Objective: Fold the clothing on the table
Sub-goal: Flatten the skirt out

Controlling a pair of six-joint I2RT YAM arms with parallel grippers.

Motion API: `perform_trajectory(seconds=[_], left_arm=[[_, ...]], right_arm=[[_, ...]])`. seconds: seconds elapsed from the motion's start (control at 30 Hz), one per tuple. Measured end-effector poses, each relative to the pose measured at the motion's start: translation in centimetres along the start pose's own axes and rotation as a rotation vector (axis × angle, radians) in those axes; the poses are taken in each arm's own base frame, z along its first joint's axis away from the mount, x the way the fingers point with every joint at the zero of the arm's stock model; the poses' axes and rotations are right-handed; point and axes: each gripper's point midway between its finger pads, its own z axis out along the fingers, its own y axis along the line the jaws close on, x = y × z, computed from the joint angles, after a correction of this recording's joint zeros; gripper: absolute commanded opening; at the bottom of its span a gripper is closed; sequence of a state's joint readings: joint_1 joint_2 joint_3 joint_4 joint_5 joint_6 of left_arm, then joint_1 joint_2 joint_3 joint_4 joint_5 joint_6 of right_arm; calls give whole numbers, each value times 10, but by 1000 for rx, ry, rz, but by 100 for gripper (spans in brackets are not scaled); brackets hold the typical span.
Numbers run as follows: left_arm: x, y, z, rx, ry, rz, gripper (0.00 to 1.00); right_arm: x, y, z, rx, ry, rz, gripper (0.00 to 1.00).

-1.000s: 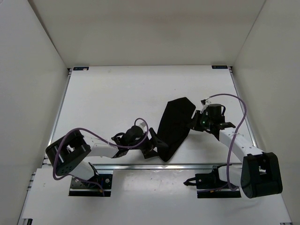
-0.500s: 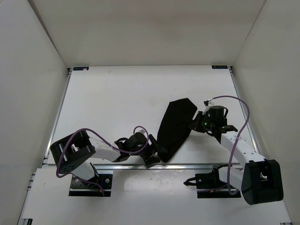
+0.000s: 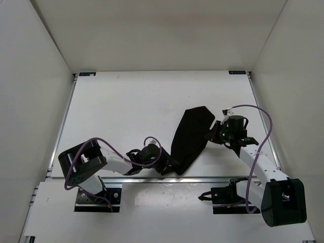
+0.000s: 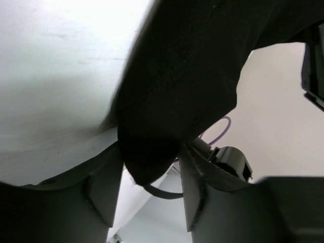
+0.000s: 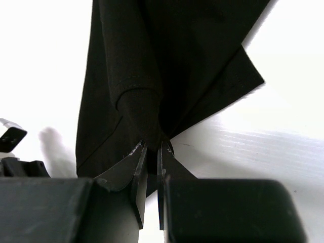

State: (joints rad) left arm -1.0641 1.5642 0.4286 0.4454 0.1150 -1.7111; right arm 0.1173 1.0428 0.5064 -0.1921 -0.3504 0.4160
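Black floppy clothing (image 3: pixel 190 137), light and likely slippy, stretches right of frame centre over the white table (image 3: pixel 116 106), so I'd pinch hems: right gripper (image 5: pixel 151 152) is clenched on a fold, left gripper (image 4: pixel 150 154) straddles the lower corner, grip unclear.

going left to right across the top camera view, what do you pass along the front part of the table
left arm → left gripper → clothing → right gripper → right arm

White arm links (image 3: pixel 114 162), black joints (image 3: pixel 81 166), purple cables (image 3: pixel 264 119), grey-fingered right pincer (image 5: pixel 151 148)
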Motion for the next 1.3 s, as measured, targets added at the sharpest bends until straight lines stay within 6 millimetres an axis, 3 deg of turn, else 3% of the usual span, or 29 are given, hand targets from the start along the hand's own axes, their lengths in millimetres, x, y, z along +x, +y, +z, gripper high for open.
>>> perform_trajectory(seconds=[0.03,0.13,0.17,0.37,0.47,0.53,0.63,0.77,0.87,0.93,1.0,1.07,1.13,1.2,1.3], left_arm=[[0,0,2,-1,-1,-4,44],[1,1,3,-6,0,-3,6],[1,0,3,-5,0,-8,0],[-21,-2,-3,-25,-30,56,0],[-60,-27,-24,-2,-110,134,0],[-93,-58,-44,34,-186,212,0],[-161,-120,-92,112,-339,325,0],[-248,-189,-159,129,-532,477,0],[-302,-273,-207,124,-657,657,0],[-319,-326,-231,150,-736,778,0],[-320,-358,-249,173,-793,877,0],[-309,-360,-248,172,-790,926,0],[-293,-338,-231,143,-741,944,0],[-278,-297,-201,79,-661,941,0],[-254,-214,-148,-71,-512,911,0]], right_arm=[[-1,1,-1,-1,-3,-1,0],[-3,2,-3,-5,-13,-1,0],[-3,2,-3,-6,-15,-1,0],[-4,4,-4,4,15,1,0],[-35,19,-9,-6,9,-20,0],[-72,38,-14,-34,-41,-60,0],[-136,79,-27,-108,-132,-142,0],[-214,143,-42,-242,-220,-240,0],[-269,185,-53,-307,-306,-326,0],[-291,200,-64,-326,-367,-374,0],[-298,203,-75,-336,-415,-412,0],[-290,192,-81,-330,-429,-421,0],[-273,169,-81,-313,-419,-407,0],[-244,134,-69,-274,-370,-366,0],[-186,89,-42,-215,-232,-288,0]])
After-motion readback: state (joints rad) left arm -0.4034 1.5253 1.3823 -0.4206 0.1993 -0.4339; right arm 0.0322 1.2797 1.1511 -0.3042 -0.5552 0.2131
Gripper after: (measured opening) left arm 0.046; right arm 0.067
